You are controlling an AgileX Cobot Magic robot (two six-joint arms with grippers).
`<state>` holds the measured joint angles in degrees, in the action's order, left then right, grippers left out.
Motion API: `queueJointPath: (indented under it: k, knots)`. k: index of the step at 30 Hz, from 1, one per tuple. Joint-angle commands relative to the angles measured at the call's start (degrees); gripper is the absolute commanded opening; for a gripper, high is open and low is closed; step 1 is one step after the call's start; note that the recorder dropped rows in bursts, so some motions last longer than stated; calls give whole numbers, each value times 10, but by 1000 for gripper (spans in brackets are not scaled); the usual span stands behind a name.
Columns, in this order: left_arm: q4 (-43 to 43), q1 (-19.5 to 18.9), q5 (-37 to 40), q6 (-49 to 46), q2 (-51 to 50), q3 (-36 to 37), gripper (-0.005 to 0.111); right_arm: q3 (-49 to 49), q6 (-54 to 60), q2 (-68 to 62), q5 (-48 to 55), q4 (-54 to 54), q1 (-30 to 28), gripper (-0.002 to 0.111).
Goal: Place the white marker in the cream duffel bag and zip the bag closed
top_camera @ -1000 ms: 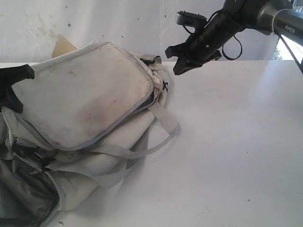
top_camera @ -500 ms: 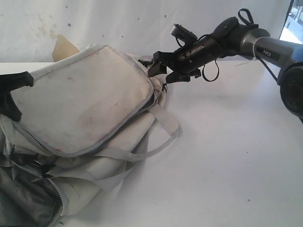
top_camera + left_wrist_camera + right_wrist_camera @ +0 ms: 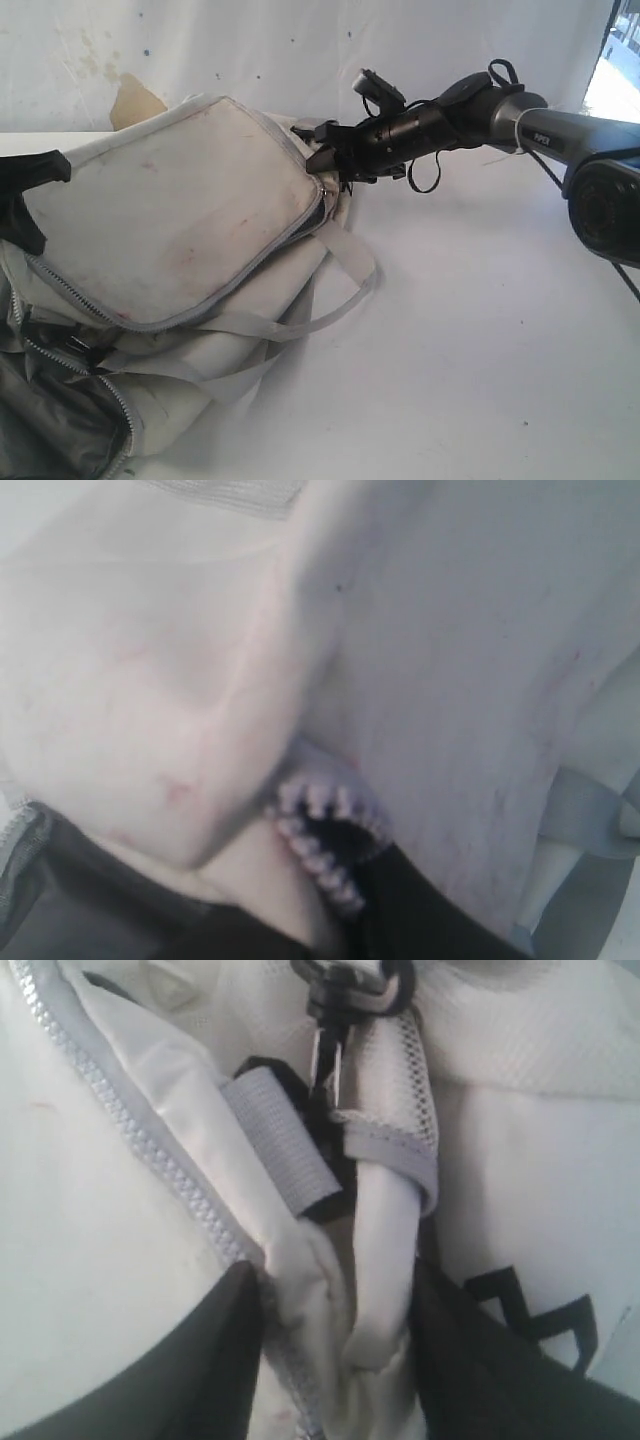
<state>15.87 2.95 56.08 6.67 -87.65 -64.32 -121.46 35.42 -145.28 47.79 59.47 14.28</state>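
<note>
The cream duffel bag slumps soft and floppy on the table, white marker nowhere visible, left gripper clamped on its nearer fabric, and at the far end the right gripper is open around bunched fabric by the zipper, not yet a firm hold.

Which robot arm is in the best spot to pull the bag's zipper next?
Probably the right. The right gripper sits at the cream duffel bag's corner, jaws apart around fabric beside the grey zipper. The left gripper is shut on the bag's opposite edge, seemingly steadying it.
</note>
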Motion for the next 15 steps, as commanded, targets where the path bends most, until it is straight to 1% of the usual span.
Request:
queueJointPath:
  k: [1, 2, 4, 8, 11, 15]
  knots:
    - [0, -1, -9, -4, 2, -4, 0, -1, 19, -4, 12, 7, 7, 30]
    - [0, -1, -9, -4, 2, -4, 0, -1, 19, -5, 20, 3, 7, 23]
    - [0, -1, -10, -4, 2, -4, 0, -1, 13, -5, 40, -10, 3, 1]
    - [0, -3, -28, -11, 2, -4, 0, -1, -33, 3, 72, -60, -7, 0]
    - [2, -7, -43, -11, 2, -4, 0, -1, -90, 24, 94, -136, -21, 0]
    - [28, -28, -74, -11, 2, -4, 0, -1, -139, 71, 151, -213, -39, 0]
